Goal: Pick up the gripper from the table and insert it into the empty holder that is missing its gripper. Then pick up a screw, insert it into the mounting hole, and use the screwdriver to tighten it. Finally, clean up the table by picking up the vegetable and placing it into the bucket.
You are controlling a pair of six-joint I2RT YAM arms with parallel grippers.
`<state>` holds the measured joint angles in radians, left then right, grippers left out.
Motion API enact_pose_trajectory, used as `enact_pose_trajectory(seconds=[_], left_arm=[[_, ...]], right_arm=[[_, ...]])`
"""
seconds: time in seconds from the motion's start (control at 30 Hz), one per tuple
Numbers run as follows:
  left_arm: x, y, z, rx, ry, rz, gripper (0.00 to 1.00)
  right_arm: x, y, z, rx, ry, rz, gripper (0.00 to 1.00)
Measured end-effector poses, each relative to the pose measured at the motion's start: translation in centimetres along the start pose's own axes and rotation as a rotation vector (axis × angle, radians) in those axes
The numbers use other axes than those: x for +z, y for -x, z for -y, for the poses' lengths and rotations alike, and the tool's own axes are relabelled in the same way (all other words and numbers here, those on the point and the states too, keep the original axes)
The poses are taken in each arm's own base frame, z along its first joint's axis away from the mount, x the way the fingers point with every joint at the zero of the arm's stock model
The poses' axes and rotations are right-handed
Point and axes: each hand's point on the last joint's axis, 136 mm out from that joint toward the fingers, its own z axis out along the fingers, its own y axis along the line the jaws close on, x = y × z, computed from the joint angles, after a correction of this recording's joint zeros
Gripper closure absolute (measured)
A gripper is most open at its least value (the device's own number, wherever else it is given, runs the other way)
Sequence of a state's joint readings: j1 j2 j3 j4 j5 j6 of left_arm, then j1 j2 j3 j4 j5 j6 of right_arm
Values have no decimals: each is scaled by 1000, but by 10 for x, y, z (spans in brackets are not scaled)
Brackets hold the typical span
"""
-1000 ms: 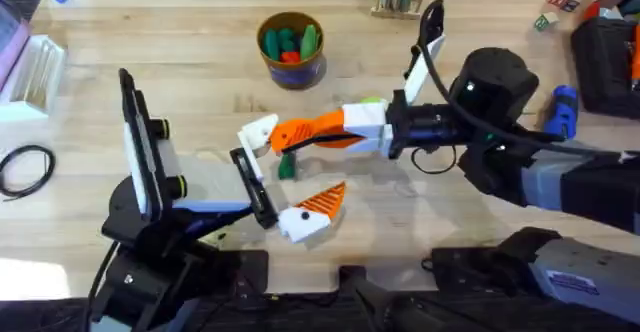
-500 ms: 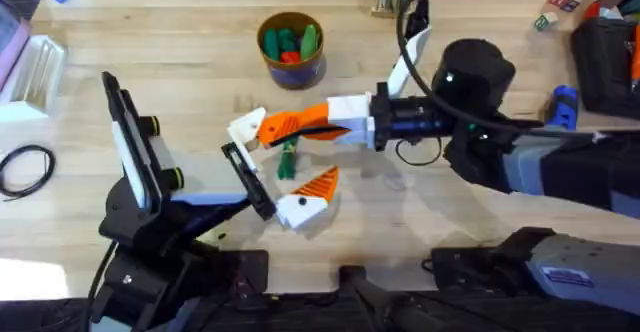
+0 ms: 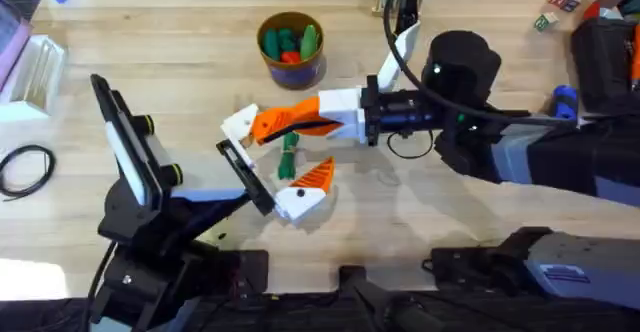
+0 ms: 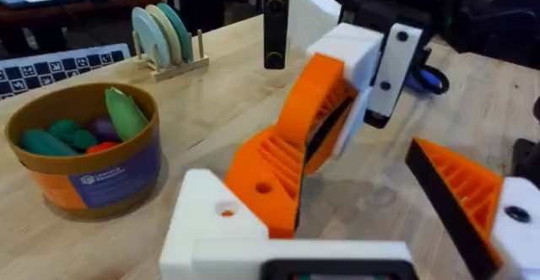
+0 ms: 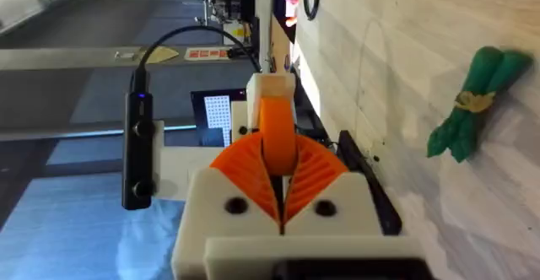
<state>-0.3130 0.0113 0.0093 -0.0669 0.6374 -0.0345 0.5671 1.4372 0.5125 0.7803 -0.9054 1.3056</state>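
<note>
At the far left of the overhead view we are seeing a black cable loop [image 3: 25, 167] lying on the pale, grained wooden surface [image 3: 180, 32]. Next to it the left tool [image 3: 285, 150] is standing wide open. One side of it is carrying a ribbed orange tip on a white base, and the other is ending in the white block [image 3: 240, 122], smooth plastic with a small round hole. The wrist camera on that arm is showing the block [image 4: 211, 229] up close, with the wedge [image 4: 266, 179] touching it, tilted, its ribs and a screw hole showing. From overhead we are not making out where the wedge ends and the pads begin.

The vegetable [image 3: 288, 157] is lying flat on the surface between the left tool's two sides. The right wrist view is showing it [image 5: 472, 103] as a slim dark-green bundle with a tan band.

Farther back the bucket [image 3: 322, 67], round and brown with a blue band, is holding toy pieces. The left wrist view is showing its wall [image 4: 93, 179] and a printed label.

The right tool [image 3: 270, 127] is reaching across, its ribbed orange pads clamping on the wedge [image 5: 278, 141].

At the right, the blue screwdriver [image 3: 563, 107] is mostly in view beside the arm.
</note>
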Motion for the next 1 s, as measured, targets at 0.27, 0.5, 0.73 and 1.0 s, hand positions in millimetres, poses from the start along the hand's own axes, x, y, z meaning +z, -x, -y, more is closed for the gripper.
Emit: enact_pose_trajectory(seconds=[0.27, 0.5, 0.73, 1.0], left_arm=[[0, 0, 11, 3, -63, -2, 15], [-2, -2, 27, 0, -155, -10, 14], [-2, -2, 27, -1, -157, -10, 14], [-2, -2, 26, -2, -152, -11, 15]], right_arm=[[2, -1, 3, 36, -18, -6, 993], [5, -8, 4, 48, -20, -35, 993], [5, -8, 4, 49, -21, -35, 993], [7, -8, 4, 48, -25, -26, 993]])
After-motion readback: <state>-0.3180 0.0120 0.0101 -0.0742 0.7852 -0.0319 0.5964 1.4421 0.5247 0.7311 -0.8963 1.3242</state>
